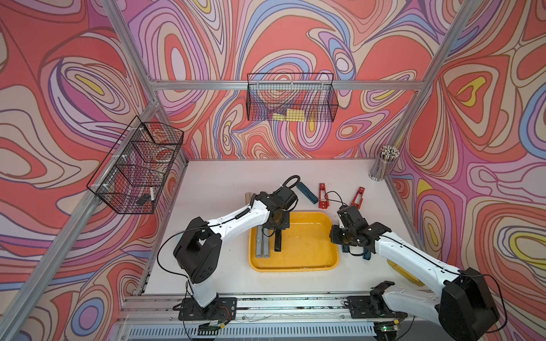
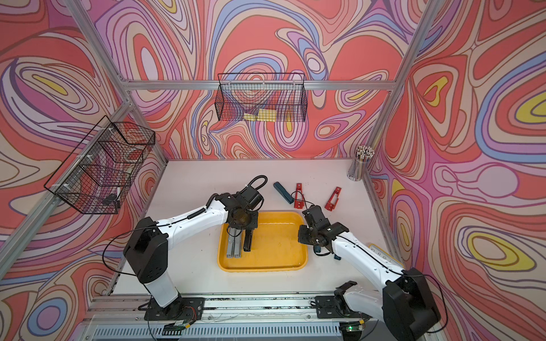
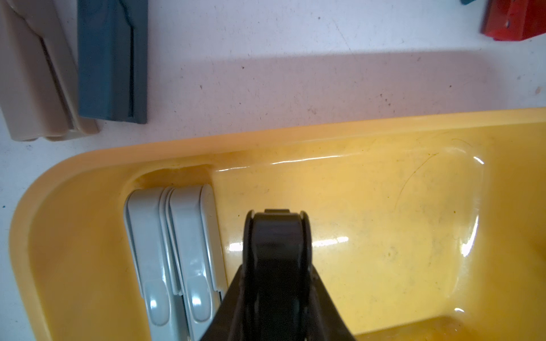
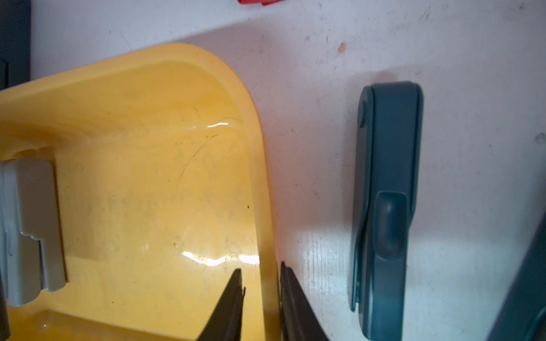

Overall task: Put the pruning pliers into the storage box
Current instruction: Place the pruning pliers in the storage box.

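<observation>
The yellow storage box [image 1: 295,268] [image 2: 263,268] lies mid-table. Two grey pruning pliers [image 1: 263,242] [image 3: 174,251] lie side by side at its left end. My left gripper [image 1: 276,228] [image 3: 276,274] hangs over the box, shut on a black pruning plier [image 1: 277,240] [image 3: 277,236] that points down beside the grey ones. My right gripper [image 1: 336,236] [image 4: 261,271] straddles the box's right rim [image 4: 260,165], one finger inside, one outside, still closing on it. On the table lie teal pliers [image 1: 307,193] [image 4: 387,206], red ones [image 1: 322,196] [image 1: 357,196] and a beige one [image 3: 35,73].
A cup of white-tipped sticks [image 1: 384,165] stands at the back right corner. Black wire baskets hang on the left frame [image 1: 136,168] and the back wall [image 1: 292,100]. More teal bars [image 1: 367,255] lie under my right wrist, right of the box.
</observation>
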Controlling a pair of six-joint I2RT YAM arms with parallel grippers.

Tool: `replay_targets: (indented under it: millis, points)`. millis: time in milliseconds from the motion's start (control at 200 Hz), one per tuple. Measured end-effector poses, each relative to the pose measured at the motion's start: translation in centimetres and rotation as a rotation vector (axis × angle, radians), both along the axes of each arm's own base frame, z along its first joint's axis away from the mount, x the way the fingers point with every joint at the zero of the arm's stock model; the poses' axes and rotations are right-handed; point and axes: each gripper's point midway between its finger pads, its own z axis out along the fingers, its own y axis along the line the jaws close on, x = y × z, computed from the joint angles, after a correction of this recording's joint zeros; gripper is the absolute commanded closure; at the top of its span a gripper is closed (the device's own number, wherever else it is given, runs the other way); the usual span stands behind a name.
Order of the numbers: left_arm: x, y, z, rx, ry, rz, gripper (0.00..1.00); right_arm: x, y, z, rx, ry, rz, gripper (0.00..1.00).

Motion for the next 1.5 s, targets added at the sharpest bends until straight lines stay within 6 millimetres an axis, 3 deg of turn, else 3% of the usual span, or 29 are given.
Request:
replay_targets:
  millis: [461, 826, 1147, 1502]
  points:
    - [0.2, 0.7, -2.3, 0.088, 0.0, 0.005, 1.0, 0.0, 0.0, -0.3, -0.002, 0.005, 0.002, 0.83]
    - [-0.3, 2.8, -3.9, 0.185, -0.012, 0.041, 1.0, 0.0, 0.1, -0.3, -0.001, 0.005, 0.003, 0.83]
    - [-0.2, 2.6, -4.0, 0.175, -0.015, 0.066, 1.0, 0.0, 0.1, -0.3, 0.002, 0.007, 0.004, 0.83]
    - [-0.6, 2.3, -5.9, 0.195, 0.018, 0.073, 1.0, 0.0, 0.2, -0.3, 0.004, 0.007, 0.006, 0.83]
